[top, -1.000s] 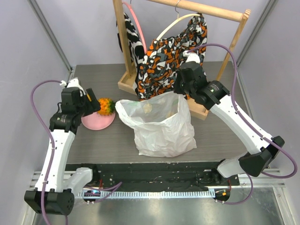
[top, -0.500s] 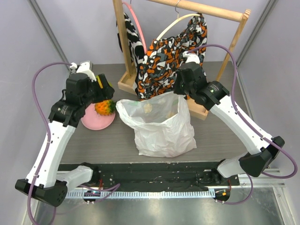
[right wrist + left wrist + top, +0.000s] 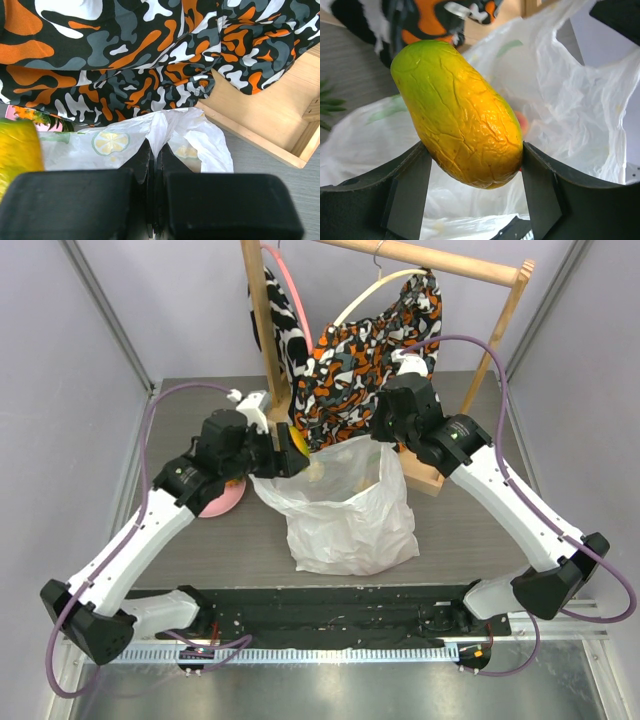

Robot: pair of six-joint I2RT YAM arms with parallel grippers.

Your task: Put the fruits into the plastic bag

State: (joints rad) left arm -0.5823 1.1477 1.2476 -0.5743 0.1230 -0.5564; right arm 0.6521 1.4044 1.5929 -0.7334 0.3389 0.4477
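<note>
Here, mango (image 3: 457,115) in left claw (image 3: 472,165), above open bag (image 3: 570,100) mouth

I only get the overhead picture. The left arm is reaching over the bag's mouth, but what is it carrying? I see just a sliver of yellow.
Observer: The left wrist view shows a yellow-green mango clamped between the left fingers, right above the open plastic bag.
Operator: And the right arm at the bag's far edge?
Observer: In its wrist view the right fingers are shut on a fold of the bag's rim.
Operator: Any fruit outside the bag? The left arm blocks the plate.
Observer: Yes, the right wrist view shows the pineapple beyond the bag, next to a bit of pink plate.
</note>
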